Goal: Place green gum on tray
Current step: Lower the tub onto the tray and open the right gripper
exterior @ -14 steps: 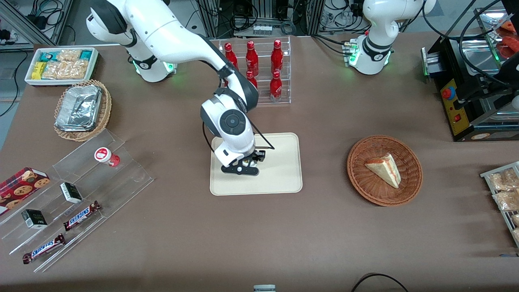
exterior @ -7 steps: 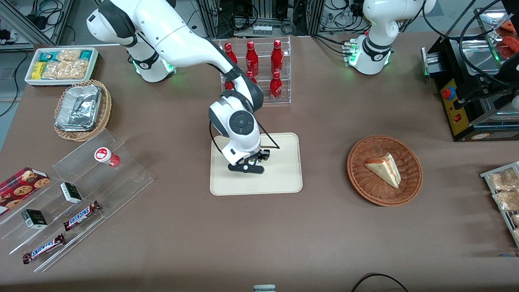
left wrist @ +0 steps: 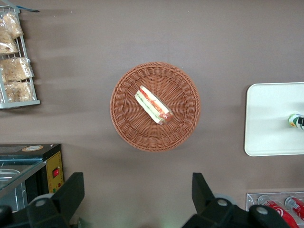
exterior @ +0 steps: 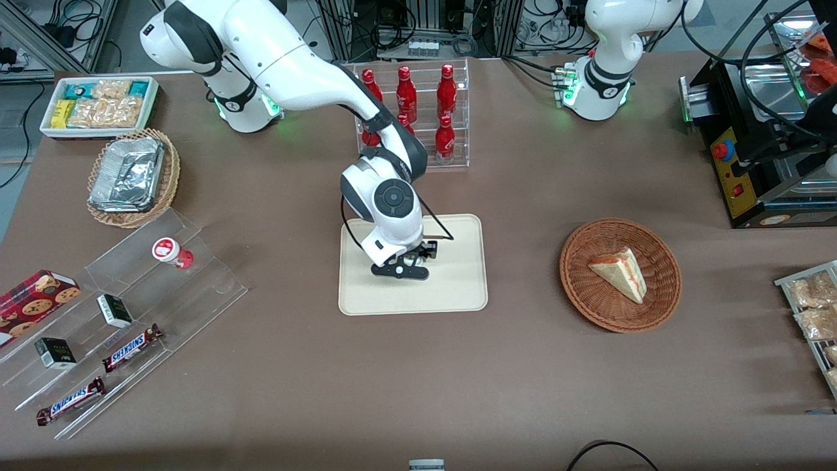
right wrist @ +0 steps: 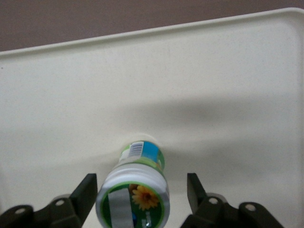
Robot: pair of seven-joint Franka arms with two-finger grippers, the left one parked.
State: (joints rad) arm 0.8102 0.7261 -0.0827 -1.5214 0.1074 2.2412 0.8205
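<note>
**A:** Front view first. Where's your pincer?

**B:** My pincer [exterior: 400, 267] is at the centre of the frame, low over the tray [exterior: 458, 288]. The green gum is hidden under my wrist here. I count one tray. There's one red-lidded bottle [exterior: 165, 249] on the clear stand [exterior: 209, 288], at the left of the frame. It's a look-alike, not mine.

**A:** Left wrist view?

**B:** It shows one green gum [left wrist: 295, 120] on the tray [left wrist: 270, 118], well inside the rim at the frame's edge. One basket [left wrist: 155, 106] holding one sandwich [left wrist: 153, 104] sits well apart from the tray. Just the tip of my pincer is in shot.

**A:** Right wrist view. Are you gripping?

**B:** No, I've let go. The jaws are spread around the green gum [right wrist: 135, 190] with a clear gap on one side. The bottle's base is on the tray [right wrist: 213, 71], its lid faces my camera, and its long axis looks about vertical. It sits directly between my fingers [right wrist: 89, 190], off-centre toward one of them.

**A:** And the key relation?

**B:** The gum is straight below the pincer [right wrist: 140, 177], so I judge the way out is straight up. Any sideways drift risks the closer finger clipping the lid and tipping the bottle.
</note>
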